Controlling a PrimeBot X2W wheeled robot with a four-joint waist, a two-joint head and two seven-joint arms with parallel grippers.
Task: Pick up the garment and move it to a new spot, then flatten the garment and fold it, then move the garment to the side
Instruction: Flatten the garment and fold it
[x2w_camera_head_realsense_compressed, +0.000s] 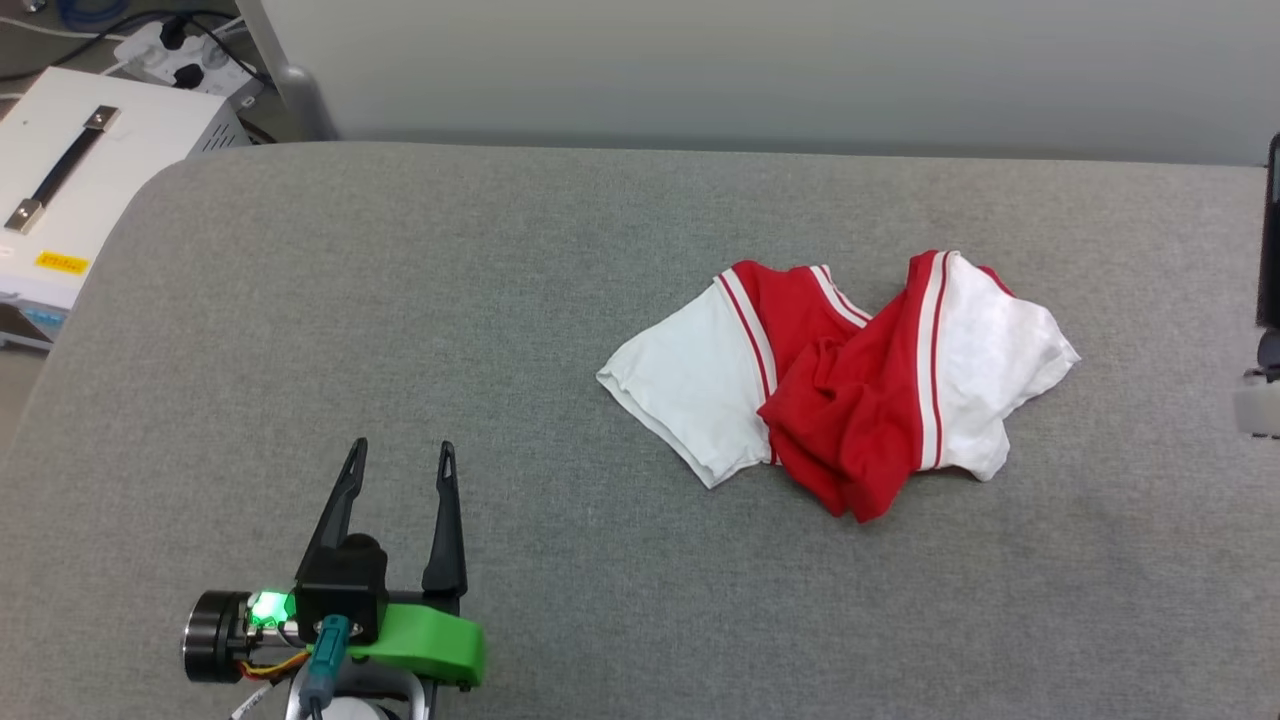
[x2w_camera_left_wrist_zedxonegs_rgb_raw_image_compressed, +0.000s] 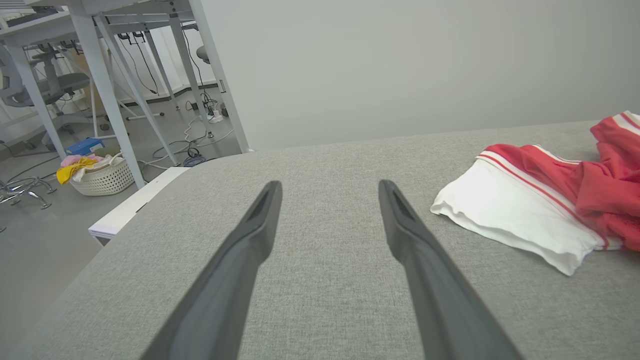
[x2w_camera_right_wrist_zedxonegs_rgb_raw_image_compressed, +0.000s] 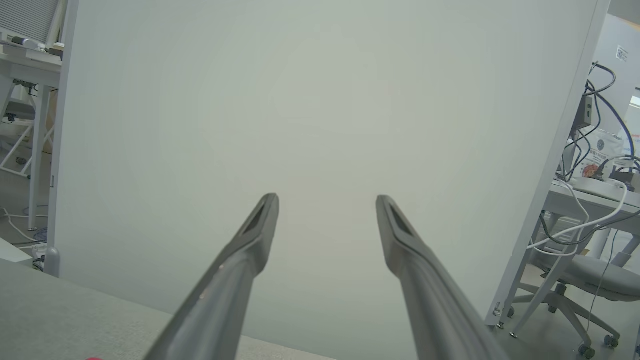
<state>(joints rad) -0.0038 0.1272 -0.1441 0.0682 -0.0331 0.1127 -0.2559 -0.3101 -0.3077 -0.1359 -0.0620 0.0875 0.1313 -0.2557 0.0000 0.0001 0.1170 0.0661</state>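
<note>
Head view. The garment (x2w_camera_head_realsense_compressed: 850, 390) lies crumpled on the grey table (x2w_camera_head_realsense_compressed: 400, 300), right of centre. Its long axis runs roughly 9 to 3 o'clock, with a white sleeve at each end and red cloth bunched in the middle. The left gripper (x2w_camera_head_realsense_compressed: 403, 445) sits at lower left, fingers pointing to 12. The garment is at about 2 o'clock from it, well apart. Jaws spread wide, nothing between them, touching no cloth.

Left wrist view. The left gripper (x2w_camera_left_wrist_zedxonegs_rgb_raw_image_compressed: 327, 185) has both fingers splayed over bare grey surface. The garment (x2w_camera_left_wrist_zedxonegs_rgb_raw_image_compressed: 525, 205) is off at 3 o'clock, its near white sleeve end closest to the right-hand finger but clear of it. To reach it, the arm would probably have to swing right.

Right wrist view. The right gripper (x2w_camera_right_wrist_zedxonegs_rgb_raw_image_compressed: 325, 197) is parted wide and empty, aimed at a pale panel (x2w_camera_right_wrist_zedxonegs_rgb_raw_image_compressed: 300, 100), with a corner of table at 8 o'clock. The garment's bearing from this gripper cannot be told, so which arm is nearer stays unsettled.
</note>
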